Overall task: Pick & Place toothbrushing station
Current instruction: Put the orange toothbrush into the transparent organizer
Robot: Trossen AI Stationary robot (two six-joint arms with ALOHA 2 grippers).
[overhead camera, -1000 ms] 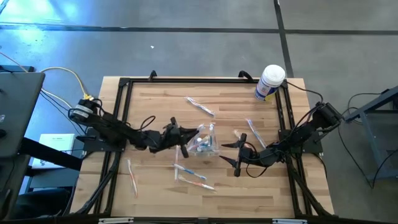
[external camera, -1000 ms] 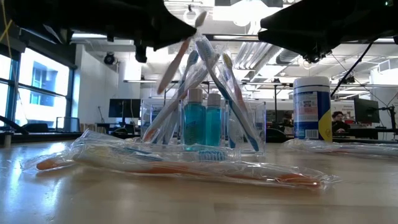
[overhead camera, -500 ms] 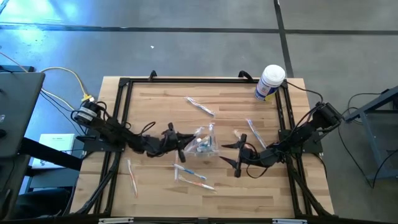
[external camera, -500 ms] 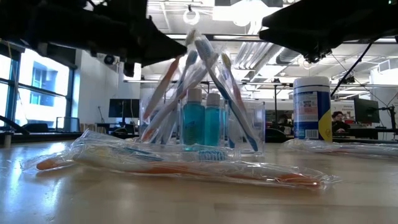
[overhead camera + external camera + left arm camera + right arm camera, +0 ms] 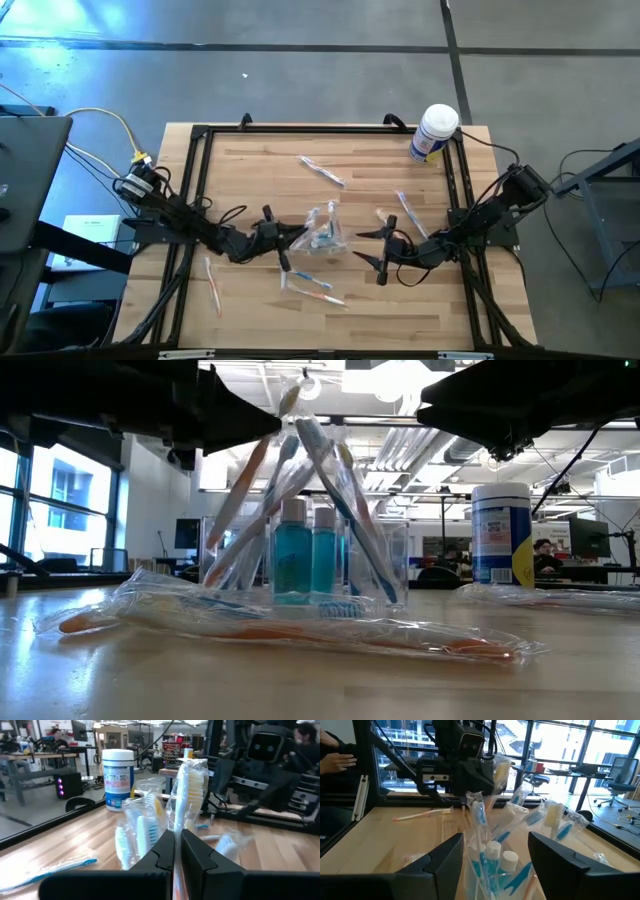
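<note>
The toothbrushing station (image 5: 325,235), a clear holder with two blue bottles (image 5: 305,560) and several wrapped toothbrushes leaning in it, stands on its base at mid-table. My left gripper (image 5: 292,236) reaches in level from the table's left, shut on one of those wrapped toothbrushes (image 5: 190,785). My right gripper (image 5: 373,250) waits open just right of the station. Its two fingers (image 5: 445,862) frame the station (image 5: 495,860) without touching it. My left gripper pinches the wrapped toothbrush's shaft (image 5: 176,826) just below the bristle head, between its two shut fingers, wrapper and all. The fingers come level from the table's left and lie across the brush. The brush leans head-up (image 5: 288,400), its lower end down in the station.
A white canister with a blue label (image 5: 435,132) stands at the far right corner. Loose wrapped toothbrushes lie at the far middle (image 5: 322,171), right of the station (image 5: 405,212), near left (image 5: 212,283) and near middle (image 5: 310,290). A black frame (image 5: 200,180) rims the table.
My left gripper, staying shut on the brush, has moved toward the table's near-left and sunk a little. The held toothbrush has moved with it, and the station has slid a short way toward the table's left edge, still upright.
</note>
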